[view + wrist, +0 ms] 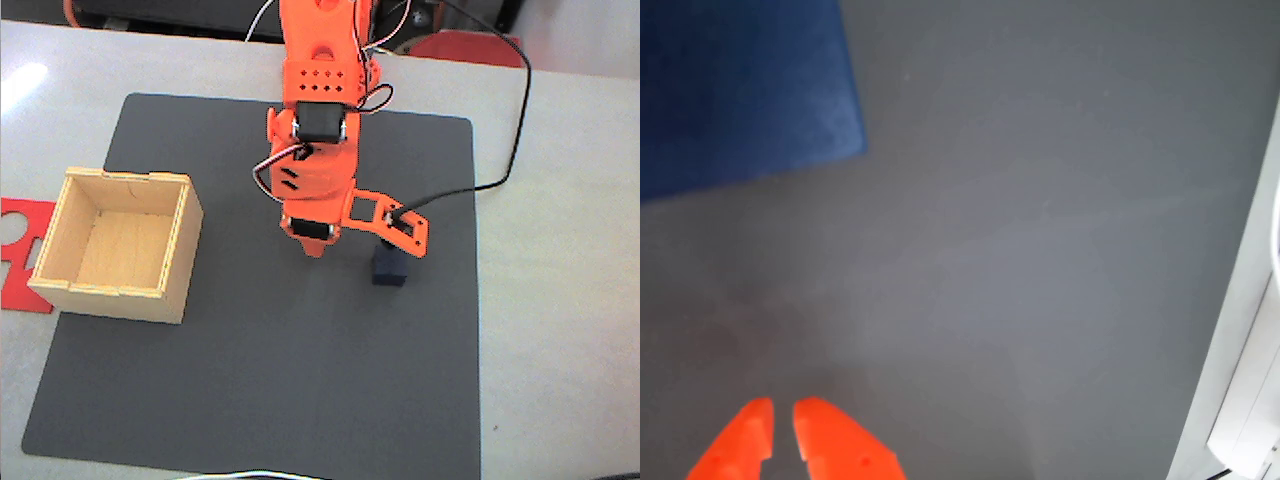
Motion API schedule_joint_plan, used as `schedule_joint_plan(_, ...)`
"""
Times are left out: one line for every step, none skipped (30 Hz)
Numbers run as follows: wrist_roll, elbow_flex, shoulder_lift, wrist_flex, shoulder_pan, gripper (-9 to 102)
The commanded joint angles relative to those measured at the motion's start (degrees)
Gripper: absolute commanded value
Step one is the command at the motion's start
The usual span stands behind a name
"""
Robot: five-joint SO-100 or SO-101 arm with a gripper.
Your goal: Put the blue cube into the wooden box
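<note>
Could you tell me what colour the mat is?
Dark grey mat, clearest in the fixed view.

Arm (318, 120) bright orange printed plastic, black servo blocks inset, perforated bracket up top, black/white/red wires looping alongside. Tool (782, 420): two pointed orange tips.

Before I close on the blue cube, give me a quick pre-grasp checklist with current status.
1. Blue cube sits free on the dark mat: ok.
2. Gripper open: not ok, it is shut.
3. Cube between the fingers: not ok; the wrist camera's mount overlaps its top edge, and in the wrist view the cube lies off to the upper left.
4. Wooden box open and empty: ok.
5. Path from the cube to the box unobstructed: ok.
</note>
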Motion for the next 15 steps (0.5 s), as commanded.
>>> schedule_joint_plan(0.35,-2.99,0.18,-0.7,-1.14,2)
schedule_joint_plan(0.18,-3.25,0.18,-0.62,-1.76,6)
schedule_joint_plan(-0.09,-3.6,0.18,-0.35,-2.46,11)
schedule_joint_plan(-0.09,-3.96,0.18,-0.09,-3.16,17)
schedule_joint_plan(0.0,-4.48,0.18,0.35,-3.96,20)
schedule_joint_plan(0.18,-4.83,0.18,0.7,-4.66,21)
schedule_joint_plan(0.35,-5.27,0.18,1.05,-5.36,23)
schedule_joint_plan(0.44,-5.62,0.18,1.41,-6.06,25)
schedule_joint_plan(0.53,-5.98,0.18,1.67,-6.77,26)
schedule_joint_plan(0.79,-6.15,0.18,1.85,-7.38,26)
schedule_joint_plan(1.05,-6.24,0.18,1.85,-8.0,27)
schedule_joint_plan(1.32,-6.24,0.18,1.85,-8.44,27)
schedule_joint_plan(1.58,-6.24,0.0,1.93,-9.05,28)
schedule_joint_plan(1.85,-6.24,-0.26,2.02,-9.49,28)
schedule_joint_plan(2.02,-6.24,-0.53,2.2,-9.93,28)
